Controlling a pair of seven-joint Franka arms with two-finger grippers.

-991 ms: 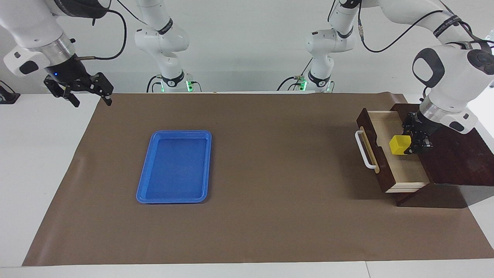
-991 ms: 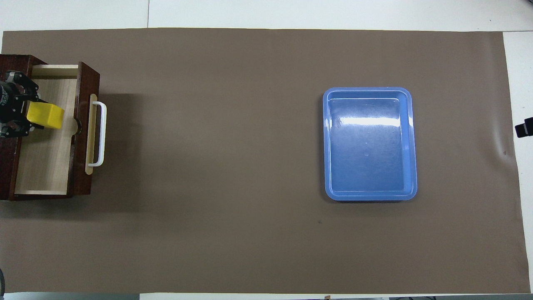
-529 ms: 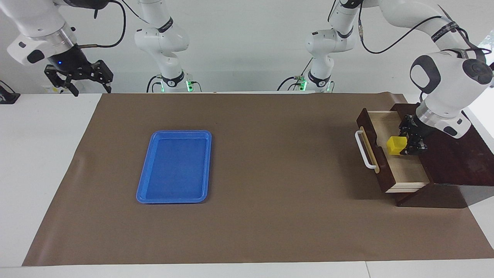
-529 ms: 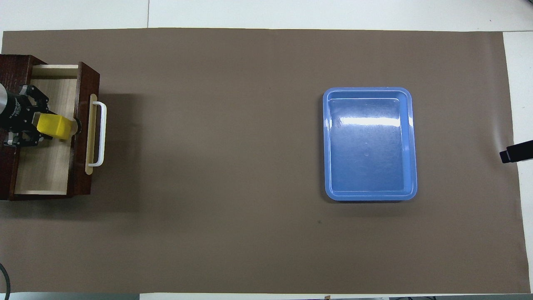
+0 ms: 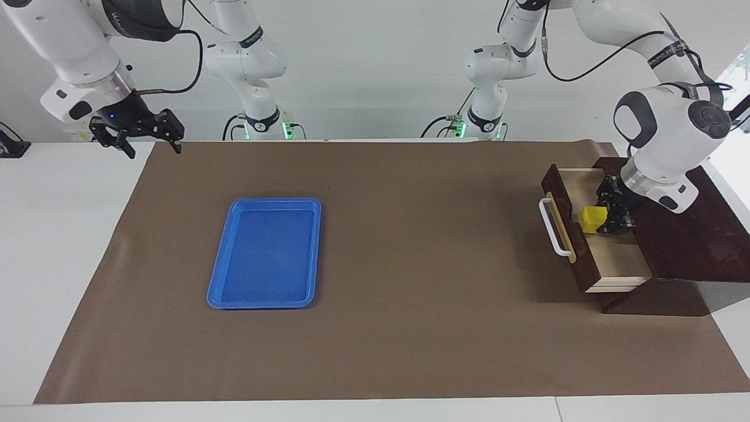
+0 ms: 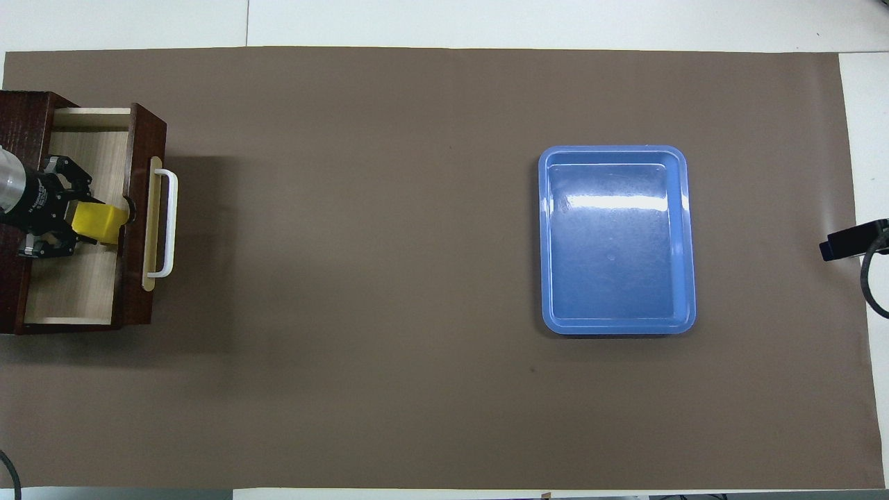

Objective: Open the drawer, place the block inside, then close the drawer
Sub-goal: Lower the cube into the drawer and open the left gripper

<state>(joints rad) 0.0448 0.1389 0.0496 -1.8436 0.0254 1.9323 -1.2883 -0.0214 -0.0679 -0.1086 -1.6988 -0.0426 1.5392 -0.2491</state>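
A: Across the facing view, what comes first?

B: The right gripper [image 5: 151,142] hangs in the air over the edge of the brown mat [image 5: 410,246] at the right arm's end of the table, its fingers spread apart and grasping nothing. That arm waits.

A: And the first container?

B: The blue tray [image 5: 266,253] lies flat on the mat, toward the right arm's end. Its floor is bare blue plastic; only a glare streak shows on it from overhead.

A: Then the middle of the table?

B: Plain mat until the drawer [image 5: 609,258] at the left arm's end. It is pulled out of its dark wooden box [image 5: 697,246], with the white handle [image 5: 554,227] facing the middle of the table and the pale wood floor exposed.

A: Where is the block?

B: The block [image 5: 592,218] sits low inside the drawer, just beside the inner face of the drawer front, clenched between the fingers of the left gripper [image 5: 603,218], which reaches down into the drawer.

A: Is the block resting on the drawer floor?

B: That cannot be told from either view. The rest of the drawer floor is bare.
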